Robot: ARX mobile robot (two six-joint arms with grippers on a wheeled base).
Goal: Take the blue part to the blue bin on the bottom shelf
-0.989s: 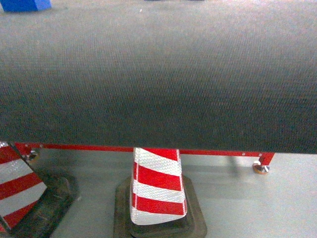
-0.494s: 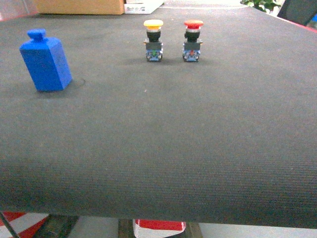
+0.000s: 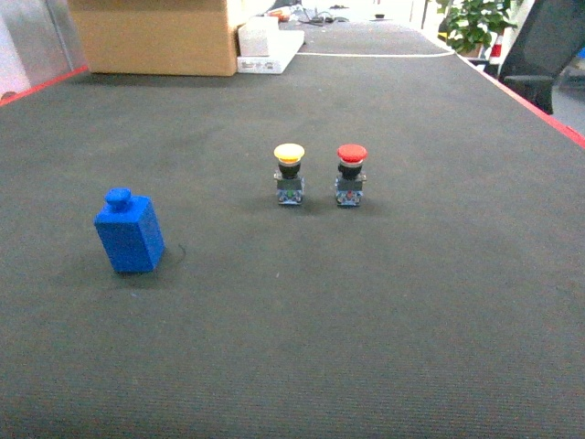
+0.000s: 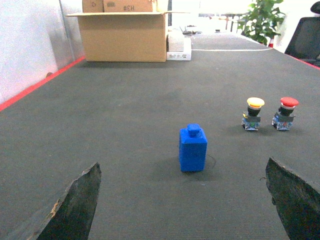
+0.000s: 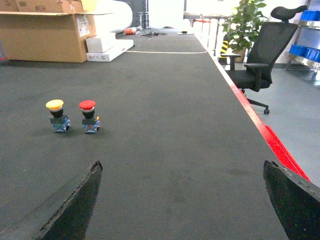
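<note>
The blue part (image 3: 130,236) stands upright on the dark table mat (image 3: 384,311), left of centre in the head view. It is a small blue block with a knob on top. In the left wrist view the blue part (image 4: 193,150) stands straight ahead of my left gripper (image 4: 182,163), beyond the fingertips and touching neither finger. That gripper is open and holds nothing. My right gripper (image 5: 182,162) is open too, over bare mat. Neither gripper shows in the head view. The blue bin and the bottom shelf are out of view.
A yellow-capped push button (image 3: 290,174) and a red-capped one (image 3: 351,175) stand side by side mid-table. A cardboard box (image 3: 151,37) sits at the far left. The table's red right edge (image 5: 280,145) borders the floor, with an office chair (image 5: 260,60) beyond.
The head view has swung up from the table's front edge and the striped cones below to the table top. The blue part now sits left of centre and both buttons mid-frame.
</note>
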